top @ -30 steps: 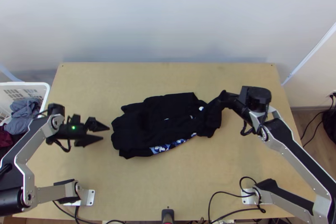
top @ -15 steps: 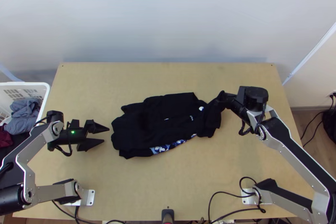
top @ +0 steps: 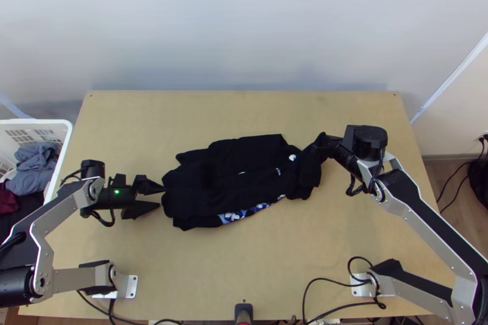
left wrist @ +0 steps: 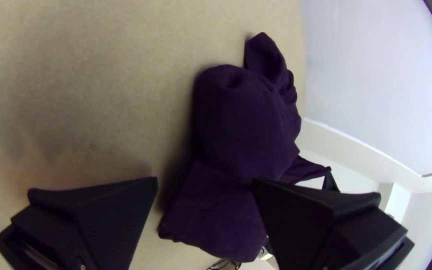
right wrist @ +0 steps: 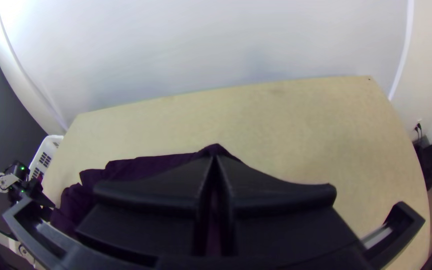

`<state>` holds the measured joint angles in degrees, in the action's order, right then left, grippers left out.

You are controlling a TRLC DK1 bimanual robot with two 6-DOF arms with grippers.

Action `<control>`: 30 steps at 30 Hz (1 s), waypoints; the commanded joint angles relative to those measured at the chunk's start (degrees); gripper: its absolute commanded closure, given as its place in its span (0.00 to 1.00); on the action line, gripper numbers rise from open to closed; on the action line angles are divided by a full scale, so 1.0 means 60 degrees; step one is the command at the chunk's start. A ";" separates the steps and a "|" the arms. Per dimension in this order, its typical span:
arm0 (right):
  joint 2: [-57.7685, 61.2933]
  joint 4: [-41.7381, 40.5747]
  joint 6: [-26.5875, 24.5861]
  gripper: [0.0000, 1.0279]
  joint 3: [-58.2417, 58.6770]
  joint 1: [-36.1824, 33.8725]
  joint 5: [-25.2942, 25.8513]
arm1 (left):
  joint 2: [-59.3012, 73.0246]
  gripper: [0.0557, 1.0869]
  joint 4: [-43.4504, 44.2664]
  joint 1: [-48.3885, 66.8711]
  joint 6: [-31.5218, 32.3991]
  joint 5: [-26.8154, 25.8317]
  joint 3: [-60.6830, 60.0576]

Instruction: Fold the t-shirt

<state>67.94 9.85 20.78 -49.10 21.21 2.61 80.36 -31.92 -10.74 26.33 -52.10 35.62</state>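
A black t-shirt (top: 226,178) lies bunched and loosely folded mid-table, a blue-and-white patterned strip showing along its near edge. My left gripper (top: 162,197) is open at the shirt's left end in the top view. In the left wrist view the left gripper (left wrist: 206,182) stands with its fingers apart and the dark cloth (left wrist: 241,120) partly between and beyond them. My right gripper (top: 323,139) is shut on the shirt's right end, which is lifted towards it. From the right wrist, the right gripper (right wrist: 215,160) has its fingers together with dark cloth (right wrist: 151,165) at the tips.
At the table's left stands a white basket (top: 64,130) holding grey and dark red clothes. Bare tabletop (top: 244,264) lies on the near side of the shirt. Black cables (top: 317,282) run along the near edge, and a wall rises behind the far edge.
My left gripper has moved right, up to the shirt's left end, its fingers still apart. The right gripper has hardly moved, and the shirt lies much as before.
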 commanded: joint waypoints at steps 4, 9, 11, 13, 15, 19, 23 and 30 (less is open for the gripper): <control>0.0131 -0.0118 0.0097 0.97 0.0039 -0.0093 0.0121 | -0.0004 0.28 0.0135 0.0296 0.0534 -0.0136 -0.0194; 0.0175 -0.0132 0.0097 0.97 0.0010 -0.0093 0.0121 | -0.0092 0.48 0.0135 0.0472 0.0622 -0.0136 -0.0208; 0.0190 -0.0147 0.0097 0.97 0.0010 -0.0093 0.0121 | -0.0136 0.53 0.0149 0.0472 0.0651 -0.0136 -0.0194; 0.0205 -0.0176 0.0082 0.97 0.0010 -0.0093 0.0121 | -0.0136 0.53 0.0149 0.0472 0.0651 -0.0136 -0.0194; 0.0219 -0.0176 0.0068 0.97 0.0010 -0.0093 0.0121 | -0.0136 0.54 0.0135 0.0472 0.0651 -0.0121 -0.0194; 0.0249 -0.0191 0.0053 0.97 0.0010 -0.0093 0.0121 | -0.0326 0.75 0.0105 0.0340 0.0681 -0.0106 -0.0106; 0.0263 -0.0279 0.0053 0.97 0.0024 -0.0093 0.0121 | -0.0766 0.96 0.0047 0.0033 0.0695 -0.0077 0.0099; 0.0205 -0.0044 0.0009 0.97 -0.0181 -0.0122 0.0195 | -0.1572 0.96 -0.0012 -0.0099 0.0681 0.0055 0.1169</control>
<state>68.90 9.17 20.75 -49.12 21.19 2.90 73.06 -31.59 -10.66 29.41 -51.83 39.03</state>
